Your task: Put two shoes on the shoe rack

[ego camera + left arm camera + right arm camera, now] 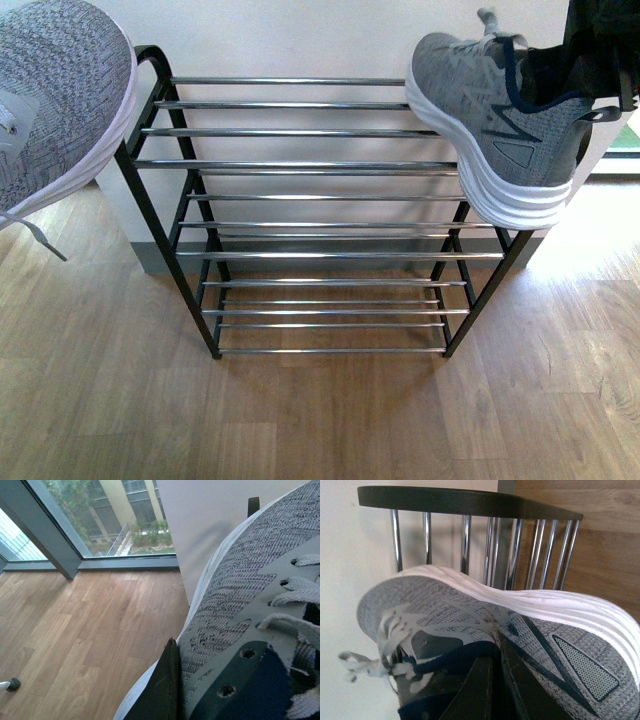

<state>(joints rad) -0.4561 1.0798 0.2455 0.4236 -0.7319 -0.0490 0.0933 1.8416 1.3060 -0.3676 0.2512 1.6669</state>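
The right end effector [496, 682] is clamping the right sneaker [500, 120] (probably light, soft) by its collar at the shoe rack [300, 165]; the left end effector [172, 685] is clamping the left sneaker [55, 100].

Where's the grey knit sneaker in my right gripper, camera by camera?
Front view: the grey knit white-soled sneaker, upper right, at the right end of the black metal shoe rack with chrome rods.
Left wrist view: not in it; that is the other grey sneaker.
Right wrist view: fills the lower half.
Shared landmark: the rack's arched black side rail, front and right wrist.
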